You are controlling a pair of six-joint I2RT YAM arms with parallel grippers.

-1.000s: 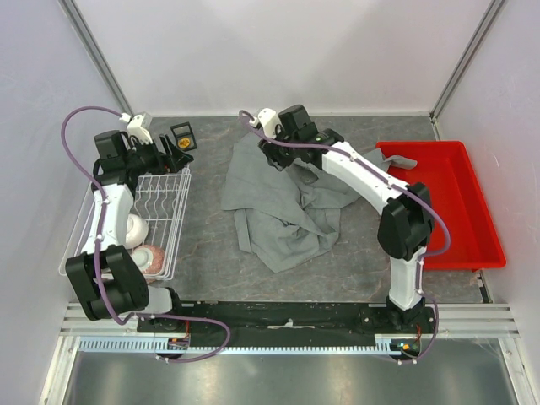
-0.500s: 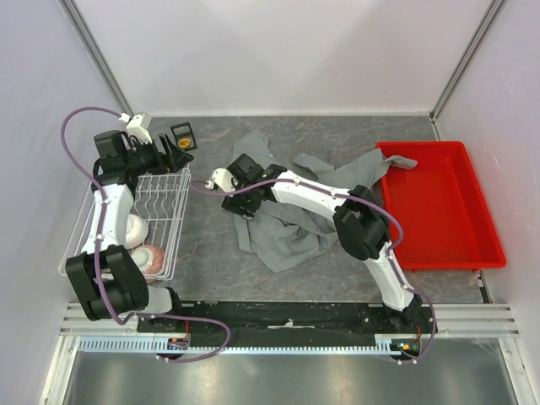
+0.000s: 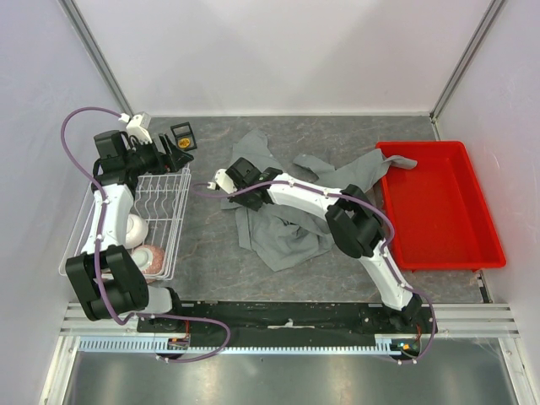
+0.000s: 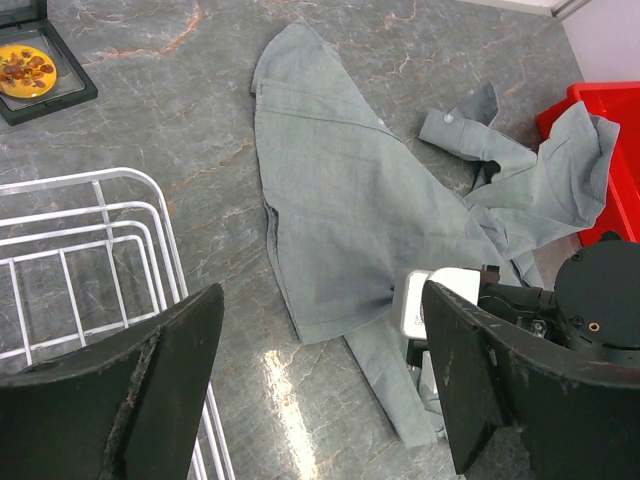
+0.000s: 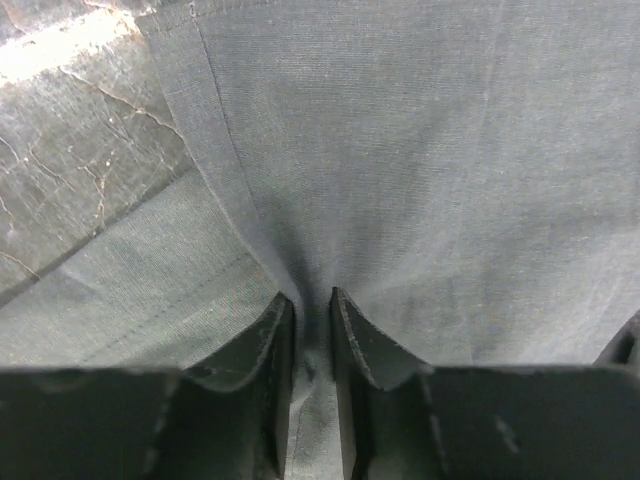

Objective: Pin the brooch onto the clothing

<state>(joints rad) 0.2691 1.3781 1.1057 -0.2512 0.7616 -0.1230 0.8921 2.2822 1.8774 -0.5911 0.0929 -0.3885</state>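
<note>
Likely laying out the shirt (image 4: 350,220): right claw (image 5: 310,325) clamped on a fold, left claw (image 4: 320,340) apart and empty; next, flatten it, fetch the brooch (image 4: 27,68).

Shirt (image 3: 287,228) lies mid-table. Tray (image 3: 439,263) sits to its right, with one sleeve draped over the tray's far-left corner. Wire rack (image 3: 164,211) stands left of the shirt, apart from it. Just behind the rack, on the table, is a small case (image 4: 55,102) with the brooch (image 4: 27,68) inside.
</note>
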